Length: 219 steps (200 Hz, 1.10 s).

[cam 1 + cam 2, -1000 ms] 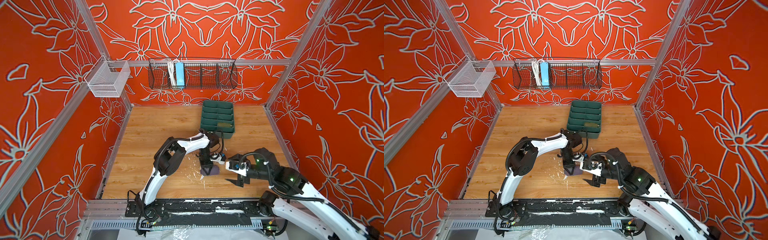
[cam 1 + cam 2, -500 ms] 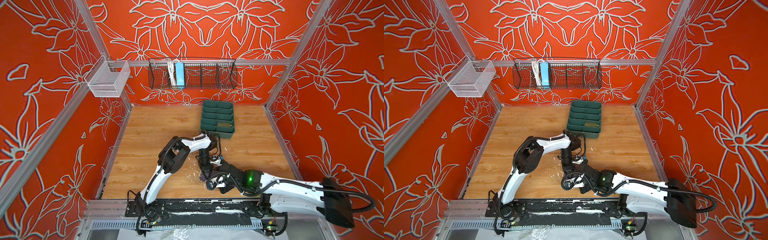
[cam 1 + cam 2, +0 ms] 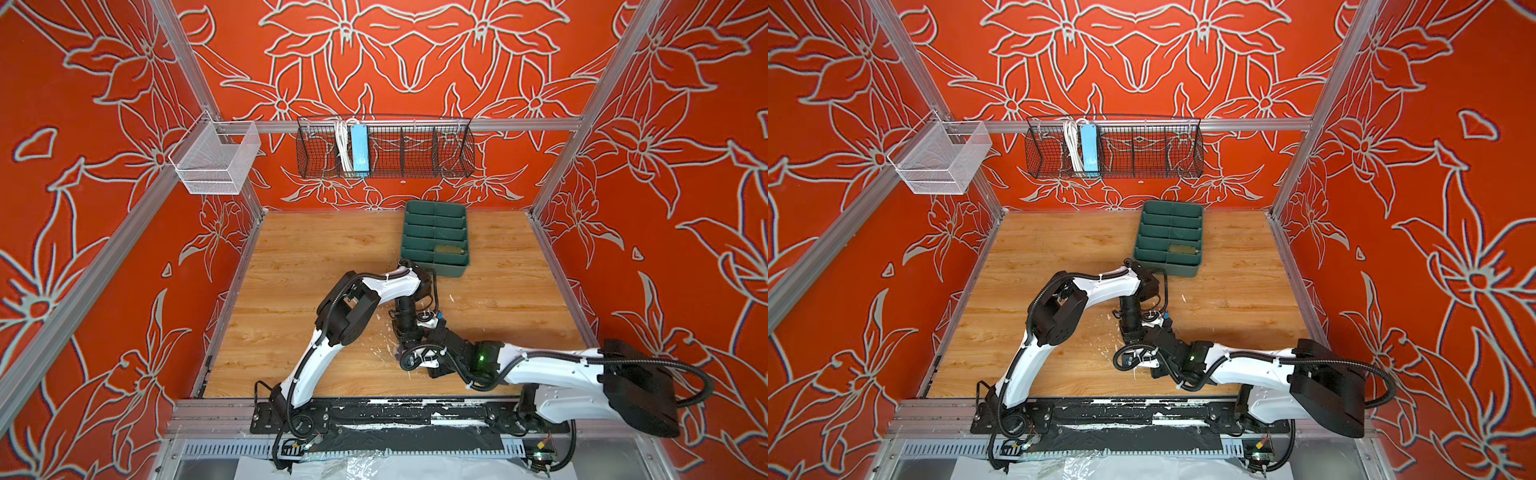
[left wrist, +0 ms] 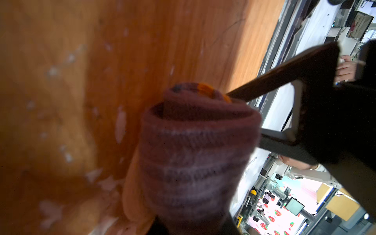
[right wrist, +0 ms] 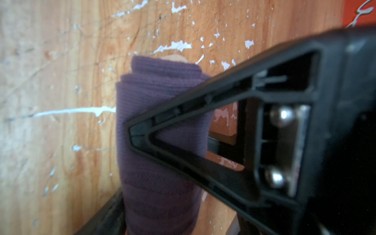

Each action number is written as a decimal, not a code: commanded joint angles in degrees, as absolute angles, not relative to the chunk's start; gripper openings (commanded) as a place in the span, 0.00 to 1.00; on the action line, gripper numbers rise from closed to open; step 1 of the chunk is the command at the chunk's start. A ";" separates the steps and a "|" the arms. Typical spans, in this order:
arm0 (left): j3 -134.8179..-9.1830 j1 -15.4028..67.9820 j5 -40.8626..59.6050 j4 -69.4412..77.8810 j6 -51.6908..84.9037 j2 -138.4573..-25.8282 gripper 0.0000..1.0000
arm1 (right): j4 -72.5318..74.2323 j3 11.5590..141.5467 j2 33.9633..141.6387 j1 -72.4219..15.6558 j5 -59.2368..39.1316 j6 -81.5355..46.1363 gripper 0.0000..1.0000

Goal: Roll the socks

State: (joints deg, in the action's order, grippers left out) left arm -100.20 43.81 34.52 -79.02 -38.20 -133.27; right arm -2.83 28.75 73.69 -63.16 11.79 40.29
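Observation:
A rolled purple ribbed sock [image 4: 193, 154] with a beige toe and an orange-yellow edge stands over the wooden floor at front centre. My left gripper [image 4: 193, 223] is shut on one end of it; the grippers all but hide the sock in both top views [image 3: 405, 343] [image 3: 1128, 338]. My right gripper [image 5: 179, 205] reaches in low from the right [image 3: 409, 358], open, with a finger on either side of the purple roll [image 5: 160, 130]; bare wood shows between the roll and one finger. An olive roll [image 3: 449, 249] [image 3: 1181, 249] lies in the green tray.
The green divided tray [image 3: 434, 270] [image 3: 1167, 270] stands at the back right of the floor. A black wire basket [image 3: 386, 147] with a blue power strip hangs on the back wall, and a white mesh basket [image 3: 216, 160] hangs on the left wall. White scuffs mark the floor.
My right arm has swung down and to the left, bringing its gripper from beside the sock roll to around it, with the jaws narrowing. The left gripper has kept its hold in place.

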 commanded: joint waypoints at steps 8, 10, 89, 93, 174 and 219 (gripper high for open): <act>-98.00 45.62 27.29 -73.00 -37.89 -136.64 0.07 | -2.37 31.00 78.41 -63.54 9.11 38.67 0.74; -98.04 45.57 27.21 -72.92 -37.88 -136.60 0.08 | -2.62 31.08 78.51 -63.61 9.07 38.85 0.73; -97.89 45.62 27.19 -68.76 -37.33 -134.11 0.10 | -11.52 35.44 86.72 -63.68 7.82 40.50 0.24; -97.71 45.62 27.04 -68.38 -37.08 -133.97 0.11 | -11.92 35.73 87.09 -63.72 7.84 40.30 0.21; -87.19 45.62 22.12 -52.01 -32.27 -119.16 0.45 | -16.85 36.79 85.43 -63.64 8.21 39.12 0.00; -82.03 45.20 19.38 -44.62 -31.11 -108.39 0.98 | -18.75 35.88 81.30 -63.46 9.39 37.92 0.00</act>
State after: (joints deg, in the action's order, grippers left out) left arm -83.35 44.95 21.41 -55.02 -32.14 -114.30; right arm -13.47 37.82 82.52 -63.33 11.49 39.05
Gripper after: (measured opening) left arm 0.711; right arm 0.257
